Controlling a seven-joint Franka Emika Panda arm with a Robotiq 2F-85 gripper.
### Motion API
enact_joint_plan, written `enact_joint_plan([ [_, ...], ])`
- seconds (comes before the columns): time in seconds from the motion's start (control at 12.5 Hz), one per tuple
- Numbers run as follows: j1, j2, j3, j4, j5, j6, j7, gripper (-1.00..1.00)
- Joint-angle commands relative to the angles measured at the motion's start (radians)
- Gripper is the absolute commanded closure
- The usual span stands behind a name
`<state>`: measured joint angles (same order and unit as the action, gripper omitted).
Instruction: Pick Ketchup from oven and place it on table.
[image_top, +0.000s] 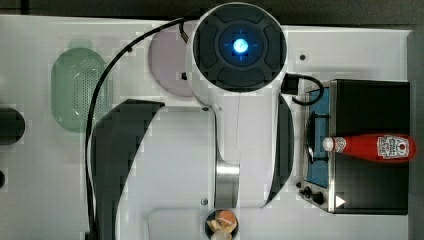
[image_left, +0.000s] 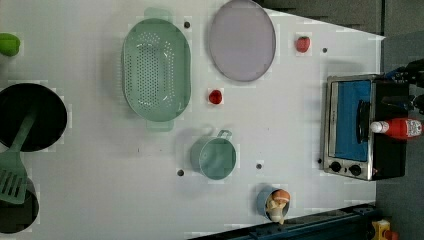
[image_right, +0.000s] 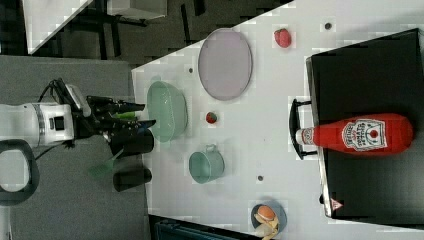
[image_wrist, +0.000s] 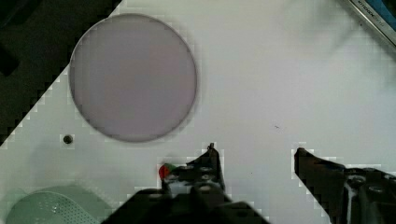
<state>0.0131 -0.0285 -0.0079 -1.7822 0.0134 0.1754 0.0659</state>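
One ketchup (image_top: 371, 147) lies atop the oven (image_top: 372, 105), cap toward its door; hand (image_wrist: 256, 156) released.

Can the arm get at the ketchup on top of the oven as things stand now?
Probably yes. The ketchup lies on its side on the oven roof with nothing over or beside it. The tool is open and holds nothing, though it hangs far from the oven.

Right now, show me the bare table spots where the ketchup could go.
Best: the open table between the oven and the strawberry by the colander. Also bare: the strip below the colander, beside the cup. Crowded: the pan and spatula end.
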Motion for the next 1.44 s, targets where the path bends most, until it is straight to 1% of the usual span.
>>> enact_joint_plan([
  [0.08,-0.033,-0.37,-0.016,-0.179,-0.02,-0.213,-0.023,-0.58],
  [0.24,-0.033,-0.37,-0.019,-0.179,-0.021,-0.212,-0.023,-1.0],
  [0.48,-0.044,-0.365,-0.061,-0.179,-0.022,-0.212,-0.023,-1.0],
  [0.72,-0.06,-0.339,-0.158,-0.177,-0.022,-0.2,-0.023,-1.0],
  [1.12,-0.07,-0.238,-0.36,-0.176,-0.022,-0.057,-0.023,-1.0],
  [1.44,-0.075,-0.108,-0.473,-0.176,-0.022,0.112,-0.023,-1.0],
])
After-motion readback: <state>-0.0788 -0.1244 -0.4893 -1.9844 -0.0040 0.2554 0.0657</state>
